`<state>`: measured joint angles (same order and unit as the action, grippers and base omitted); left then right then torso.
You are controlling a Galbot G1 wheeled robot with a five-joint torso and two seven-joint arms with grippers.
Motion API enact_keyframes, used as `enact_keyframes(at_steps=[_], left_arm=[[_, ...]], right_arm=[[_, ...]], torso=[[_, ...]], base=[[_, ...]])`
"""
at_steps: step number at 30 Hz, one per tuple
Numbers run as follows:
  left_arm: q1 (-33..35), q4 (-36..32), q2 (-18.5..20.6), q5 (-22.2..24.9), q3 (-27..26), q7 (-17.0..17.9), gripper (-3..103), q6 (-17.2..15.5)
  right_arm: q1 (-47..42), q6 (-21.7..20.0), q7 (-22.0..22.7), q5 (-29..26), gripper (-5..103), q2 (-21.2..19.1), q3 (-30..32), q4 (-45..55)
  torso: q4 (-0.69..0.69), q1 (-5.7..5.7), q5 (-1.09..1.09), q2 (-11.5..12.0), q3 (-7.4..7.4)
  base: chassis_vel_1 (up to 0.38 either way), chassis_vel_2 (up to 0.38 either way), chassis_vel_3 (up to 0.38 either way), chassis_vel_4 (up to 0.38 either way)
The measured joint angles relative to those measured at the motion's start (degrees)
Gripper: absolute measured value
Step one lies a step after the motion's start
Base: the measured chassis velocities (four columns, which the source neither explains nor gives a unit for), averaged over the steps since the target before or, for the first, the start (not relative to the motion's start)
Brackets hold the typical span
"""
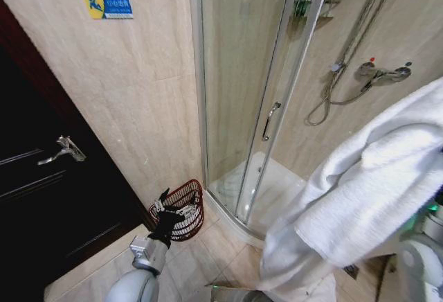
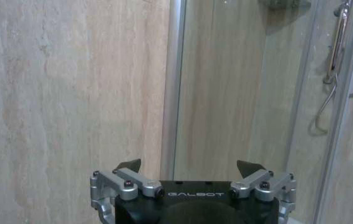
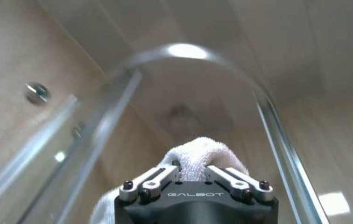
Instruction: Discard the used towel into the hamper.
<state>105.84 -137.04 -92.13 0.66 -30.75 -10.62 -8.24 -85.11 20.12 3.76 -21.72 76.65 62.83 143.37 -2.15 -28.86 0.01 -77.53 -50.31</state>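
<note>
Head view: we hold the towel (image 1: 360, 191) high, pinched in our right pincer (image 3: 193, 173), well apart from the hamper (image 1: 185, 208) on the floor beside our spread left pincer (image 1: 168, 208); dropping remains.

You see the black left gripper (image 2: 189, 169) with silver finger links, dark tips and bolt heads, its housing lettered GALBOT. The matching right gripper (image 3: 193, 173) carries the same lettering. Grey rounded arm shells show below.
</note>
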Motion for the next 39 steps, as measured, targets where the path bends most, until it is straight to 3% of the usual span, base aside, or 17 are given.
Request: enact_keyframes(at_steps=[5,12,28,39], left_arm=[[0.0,0.0,0.0,0.0,0.0,0.0,100,0.0],[0.0,0.0,0.0,0.0,0.0,0.0,100,0.0],[0.0,0.0,0.0,0.0,0.0,0.0,100,0.0],[0.0,0.0,0.0,0.0,0.0,0.0,100,0.0]], right_arm=[[-1.6,-1.7,1.0,-1.0,5,2.4,-1.2,-0.1],[-3.3,-0.1,0.8,0.7,5,6.0,-1.1,-0.1],[-2.8,3.3,0.3,2.3,5,5.1,-1.2,-0.1],[-2.7,3.6,0.1,2.3,5,5.1,-1.1,-0.1]], torso=[[-0.01,0.00,-0.02,0.0,0.00],[0.00,0.00,-0.01,0.0,0.00],[-0.01,-0.02,-0.02,0.0,0.00],[-0.02,-0.01,0.01,0.0,-0.01]], base=[[0.000,0.000,0.000,0.000],[0.000,0.000,0.000,0.000],[0.003,-0.001,-0.003,0.002],[0.146,-0.139,-0.138,0.161]])
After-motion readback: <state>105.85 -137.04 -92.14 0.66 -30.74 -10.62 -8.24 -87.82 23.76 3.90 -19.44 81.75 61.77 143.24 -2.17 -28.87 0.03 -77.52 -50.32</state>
